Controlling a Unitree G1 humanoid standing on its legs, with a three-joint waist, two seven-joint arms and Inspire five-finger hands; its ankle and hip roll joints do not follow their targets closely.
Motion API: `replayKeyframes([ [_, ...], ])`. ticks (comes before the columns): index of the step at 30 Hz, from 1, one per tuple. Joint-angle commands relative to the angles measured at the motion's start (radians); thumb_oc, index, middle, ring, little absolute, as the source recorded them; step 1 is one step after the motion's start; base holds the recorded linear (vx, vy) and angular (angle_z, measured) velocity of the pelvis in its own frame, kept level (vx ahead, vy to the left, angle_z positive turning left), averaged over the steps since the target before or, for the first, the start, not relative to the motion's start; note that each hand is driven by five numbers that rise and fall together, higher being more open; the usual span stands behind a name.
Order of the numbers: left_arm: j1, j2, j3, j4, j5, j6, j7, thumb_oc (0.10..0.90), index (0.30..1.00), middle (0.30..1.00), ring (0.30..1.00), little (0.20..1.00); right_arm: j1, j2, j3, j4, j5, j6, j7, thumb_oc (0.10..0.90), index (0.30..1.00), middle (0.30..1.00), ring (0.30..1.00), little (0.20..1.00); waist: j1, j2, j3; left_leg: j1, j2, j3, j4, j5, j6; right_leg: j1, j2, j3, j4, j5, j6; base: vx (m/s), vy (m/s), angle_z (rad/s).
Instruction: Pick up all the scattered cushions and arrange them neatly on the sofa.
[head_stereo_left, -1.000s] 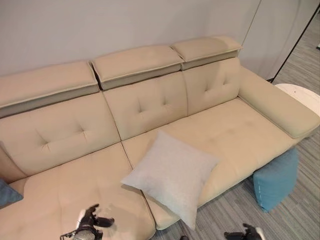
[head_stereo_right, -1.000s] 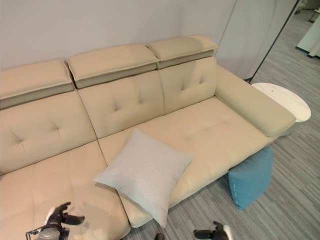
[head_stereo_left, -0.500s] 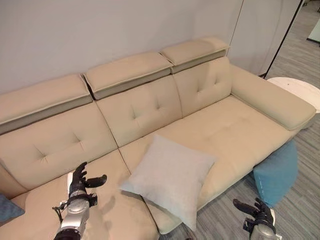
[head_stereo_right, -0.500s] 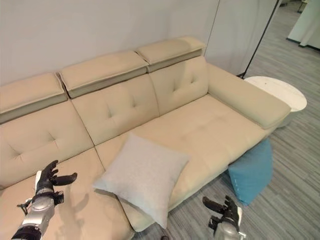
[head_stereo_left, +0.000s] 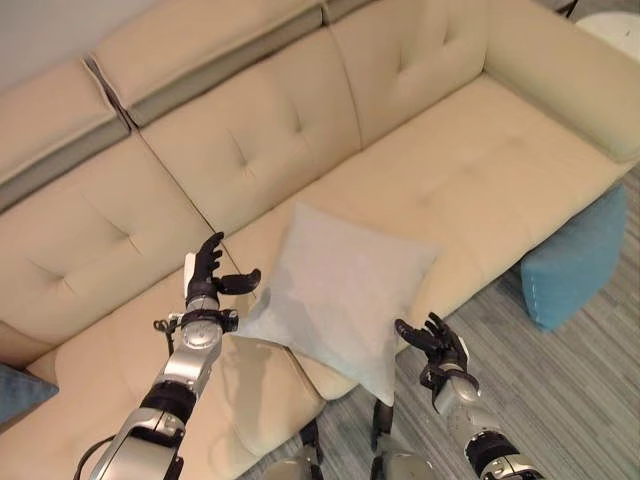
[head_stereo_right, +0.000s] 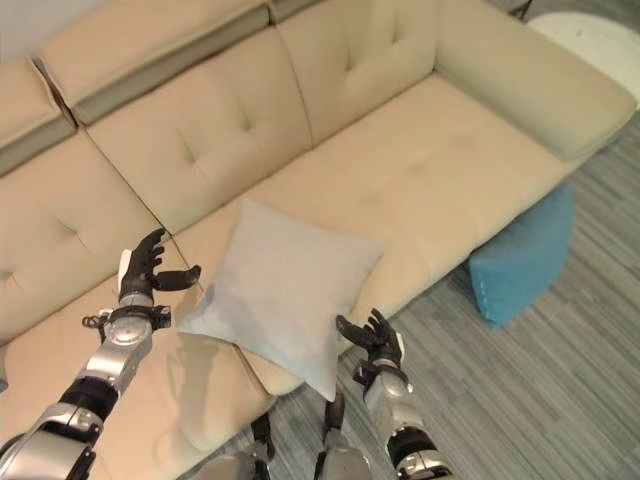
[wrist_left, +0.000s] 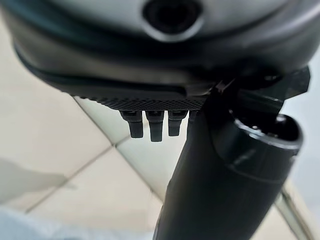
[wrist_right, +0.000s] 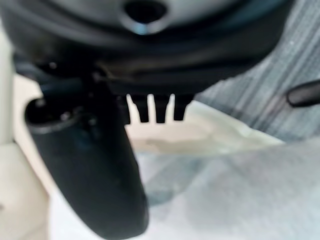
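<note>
Likely light and soft, grey cushion (head_stereo_left: 345, 290) (overhanging sofa (head_stereo_left: 480, 180) front edge) sat between spread-fingered, empty left hand (head_stereo_left: 207, 283) and right hand (head_stereo_left: 437, 345); opposite corners looked graspable.

There is one long beige sofa (head_stereo_left: 480, 190), and I count three cushions in all. One is a pale grey cushion (head_stereo_left: 345, 290) lying on the seat's front edge, one is a blue cushion (head_stereo_left: 575, 262) on the floor against the sofa's front, and a corner of another blue cushion (head_stereo_left: 18, 388) shows at the sofa's far left. One white round table (head_stereo_right: 590, 28) stands past the armrest.
</note>
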Motion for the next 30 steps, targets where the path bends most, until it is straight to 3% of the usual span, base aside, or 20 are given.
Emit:
replayKeyframes([
  [1, -0.135, 0.072, -0.004, 0.054, 0.055, -0.087, 0.046, 0.800, 0.900, 0.900, 0.900, 0.900, -0.058, 0.040, 0.047, -0.049, -0.005, -0.061, 0.026, 0.800, 0.900, 0.900, 0.900, 0.900, 0.003, -0.051, -0.009, -0.042, -0.040, -0.036, 0.075, -0.124, -0.014, -0.004, -0.043, 0.037, 0.106, -0.150, 0.083, -0.04, 0.052, -0.10],
  [9, -0.198, 0.047, -0.039, 0.135, 0.033, -0.087, 0.039, 0.800, 0.900, 0.900, 0.900, 0.900, -0.086, 0.063, 0.120, -0.098, -0.026, -0.062, 0.050, 0.800, 0.900, 0.900, 0.900, 0.900, -0.003, -0.056, 0.026, -0.101, -0.040, -0.029, 0.072, -0.106, -0.018, -0.065, -0.051, 0.050, 0.099, -0.130, 0.085, 0.00, 0.025, -0.07],
  [11, -0.193, -0.004, -0.041, 0.139, -0.067, -0.115, 0.006, 0.800, 0.900, 0.900, 0.900, 0.900, -0.099, 0.064, 0.144, -0.106, -0.035, -0.061, 0.052, 0.800, 0.900, 0.900, 0.900, 0.900, -0.006, -0.054, 0.040, -0.104, -0.041, -0.041, 0.071, -0.127, -0.025, -0.073, -0.049, 0.056, 0.101, -0.147, 0.092, 0.06, 0.023, 0.00],
  [18, -0.138, -0.115, -0.085, 0.117, -0.146, -0.128, -0.050, 0.800, 0.900, 0.900, 0.900, 0.900, -0.128, 0.082, 0.159, -0.086, -0.055, -0.057, 0.045, 0.800, 0.900, 0.900, 0.900, 0.900, -0.003, -0.050, 0.058, -0.114, -0.047, -0.039, 0.072, -0.123, -0.024, -0.081, -0.049, 0.060, 0.100, -0.143, 0.091, 0.00, 0.004, 0.00],
  [19, -0.118, -0.148, -0.107, 0.108, -0.157, -0.129, -0.072, 0.722, 0.782, 0.782, 0.782, 0.782, -0.129, 0.090, 0.161, -0.079, -0.053, -0.057, 0.047, 0.588, 0.582, 0.582, 0.582, 0.582, -0.002, -0.048, 0.060, -0.109, -0.048, -0.040, 0.068, -0.122, -0.024, -0.076, -0.050, 0.060, 0.097, -0.143, 0.091, 0.00, 0.000, 0.00],
  [20, -0.118, -0.148, -0.107, 0.108, -0.157, -0.129, -0.072, 0.585, 0.578, 0.578, 0.578, 0.578, -0.129, 0.090, 0.161, -0.079, -0.053, -0.057, 0.047, 0.499, 0.448, 0.448, 0.448, 0.448, -0.002, -0.048, 0.060, -0.108, -0.048, -0.040, 0.067, -0.122, -0.024, -0.076, -0.050, 0.060, 0.097, -0.143, 0.091, 0.00, 0.000, 0.00],
  [21, -0.102, -0.169, -0.118, 0.092, -0.174, -0.131, -0.090, 0.477, 0.415, 0.415, 0.415, 0.415, -0.126, 0.092, 0.163, -0.077, -0.050, -0.058, 0.054, 0.400, 0.300, 0.300, 0.300, 0.300, 0.000, -0.046, 0.059, -0.101, -0.049, -0.041, 0.062, -0.121, -0.024, -0.070, -0.049, 0.059, 0.094, -0.143, 0.091, 0.00, 0.000, 0.00],
  [22, -0.089, -0.180, -0.116, 0.082, -0.192, -0.136, -0.096, 0.400, 0.300, 0.300, 0.300, 0.300, -0.123, 0.093, 0.163, -0.081, -0.055, -0.058, 0.055, 0.400, 0.300, 0.300, 0.300, 0.300, 0.001, -0.047, 0.058, -0.094, -0.049, -0.042, 0.059, -0.122, -0.024, -0.064, -0.049, 0.059, 0.092, -0.143, 0.091, 0.00, 0.000, 0.00],
  [30, 0.029, -0.221, -0.091, -0.079, -0.265, -0.160, -0.138, 0.400, 0.300, 0.300, 0.300, 0.300, -0.046, 0.044, 0.127, -0.184, -0.135, -0.064, 0.059, 0.400, 0.300, 0.300, 0.300, 0.300, -0.001, -0.048, 0.040, -0.037, -0.050, -0.033, 0.044, -0.110, -0.016, -0.012, -0.045, 0.049, 0.077, -0.132, 0.086, 0.00, -0.032, 0.02],
])
